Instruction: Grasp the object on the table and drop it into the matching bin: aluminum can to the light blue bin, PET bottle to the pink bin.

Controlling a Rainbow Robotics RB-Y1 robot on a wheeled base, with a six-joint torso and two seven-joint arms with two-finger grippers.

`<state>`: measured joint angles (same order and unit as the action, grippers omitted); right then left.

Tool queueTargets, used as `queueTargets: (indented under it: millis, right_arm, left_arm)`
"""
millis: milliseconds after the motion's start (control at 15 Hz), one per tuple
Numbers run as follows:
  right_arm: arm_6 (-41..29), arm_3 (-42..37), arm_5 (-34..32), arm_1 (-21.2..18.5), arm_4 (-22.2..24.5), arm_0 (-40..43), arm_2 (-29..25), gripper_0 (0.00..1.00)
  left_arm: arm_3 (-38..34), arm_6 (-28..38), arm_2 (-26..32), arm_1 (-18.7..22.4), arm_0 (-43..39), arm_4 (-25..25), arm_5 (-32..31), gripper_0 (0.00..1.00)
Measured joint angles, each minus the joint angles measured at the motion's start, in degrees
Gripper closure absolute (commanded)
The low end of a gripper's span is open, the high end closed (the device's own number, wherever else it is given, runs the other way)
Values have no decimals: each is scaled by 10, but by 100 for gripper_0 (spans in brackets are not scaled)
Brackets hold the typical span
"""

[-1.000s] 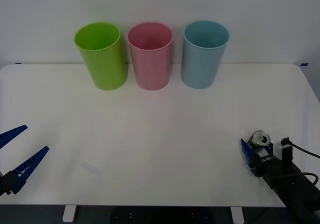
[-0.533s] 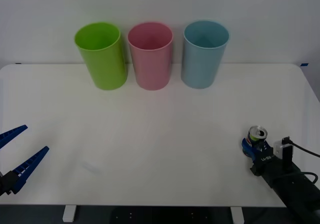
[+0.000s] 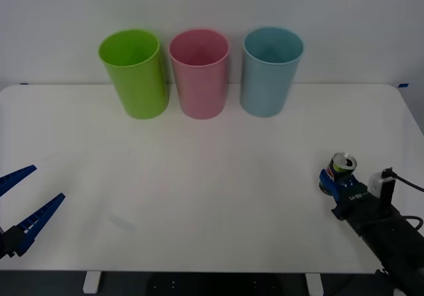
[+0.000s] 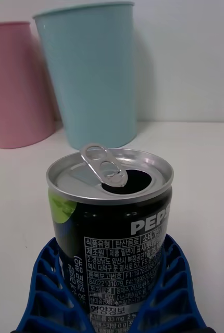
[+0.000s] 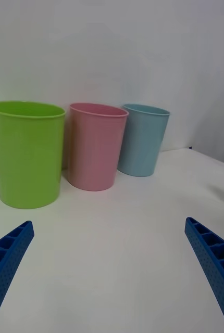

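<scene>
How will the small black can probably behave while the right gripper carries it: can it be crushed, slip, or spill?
The aluminum can is opened, its tab lifted, so it is probably light and thin-walled; hard squeezing may dent it. The right gripper holds only its lower part with ribbed blue fingers, so slipping seems unlikely, but it might tilt. Any leftover liquid could spill if tipped.

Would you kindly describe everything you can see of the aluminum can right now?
The aluminum can is small and dark, with a green patch, white lettering and fine print on its label. Its silver top is opened, with the pull tab still attached. It is held upright just above the table near its right front corner, clamped low on its body between the blue ribbed fingers of the right gripper. The light blue bin stands well behind it.
</scene>
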<state>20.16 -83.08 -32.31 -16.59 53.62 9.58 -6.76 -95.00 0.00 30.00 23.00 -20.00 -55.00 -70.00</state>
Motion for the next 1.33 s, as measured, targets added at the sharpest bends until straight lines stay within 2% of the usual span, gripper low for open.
queueTargets:
  millis: [533,800,1133,1333]
  right_arm:
    - [-161,-110,-5,-22,40,-10,0,100]
    - [-244,-153,-12,-55,63,-41,0,100]
    - [-314,-169,-17,-104,69,-98,0,100]
    - [-367,-169,-15,-125,102,-143,0,100]
  left_arm:
    - [0,0,0,0,0,0,0,0]
    - [0,0,0,0,0,0,0,0]
    - [0,0,0,0,0,0,0,0]
    - [0,0,0,0,0,0,0,0]
